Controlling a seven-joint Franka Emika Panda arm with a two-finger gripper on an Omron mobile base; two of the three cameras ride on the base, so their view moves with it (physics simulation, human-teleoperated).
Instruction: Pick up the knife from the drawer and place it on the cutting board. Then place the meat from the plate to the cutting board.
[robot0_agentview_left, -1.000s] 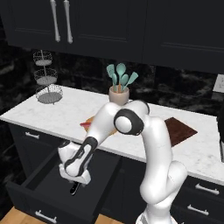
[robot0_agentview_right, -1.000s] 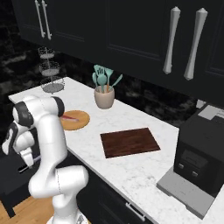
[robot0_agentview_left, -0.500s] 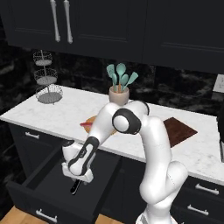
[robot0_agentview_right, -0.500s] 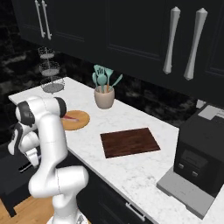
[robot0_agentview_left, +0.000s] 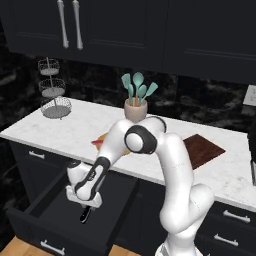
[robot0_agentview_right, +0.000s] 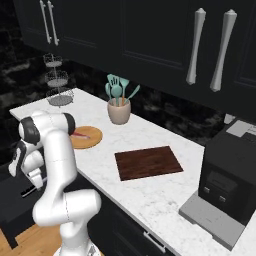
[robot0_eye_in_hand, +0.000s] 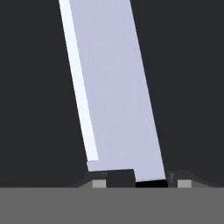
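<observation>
The drawer (robot0_agentview_left: 52, 227) stands pulled open below the counter, and my gripper (robot0_agentview_left: 86, 203) reaches down into it. In the hand view the knife (robot0_eye_in_hand: 113, 96) lies on the dark drawer floor, its silver-grey blade running away from me. The gripper (robot0_eye_in_hand: 140, 183) straddles the near end of the knife, fingers open on both sides. The black handle end of the knife (robot0_agentview_left: 84, 215) pokes out under the hand. On the counter lie the dark brown cutting board (robot0_agentview_left: 202, 150) (robot0_agentview_right: 147, 162) and the round plate (robot0_agentview_right: 87, 137), with the red meat (robot0_agentview_right: 80, 134) (robot0_agentview_left: 96, 142) on it.
A crock of teal spatulas (robot0_agentview_left: 136, 107) (robot0_agentview_right: 119, 110) stands at the back of the counter. A wire tiered stand (robot0_agentview_left: 54, 97) is at the far left, and a coffee machine (robot0_agentview_right: 230, 185) at the right end. My arm crosses in front of the plate in the left base view.
The hand has shifted slightly over the knife, and its jaws are still open around the knife. The knife, board, plate and meat stay put.
</observation>
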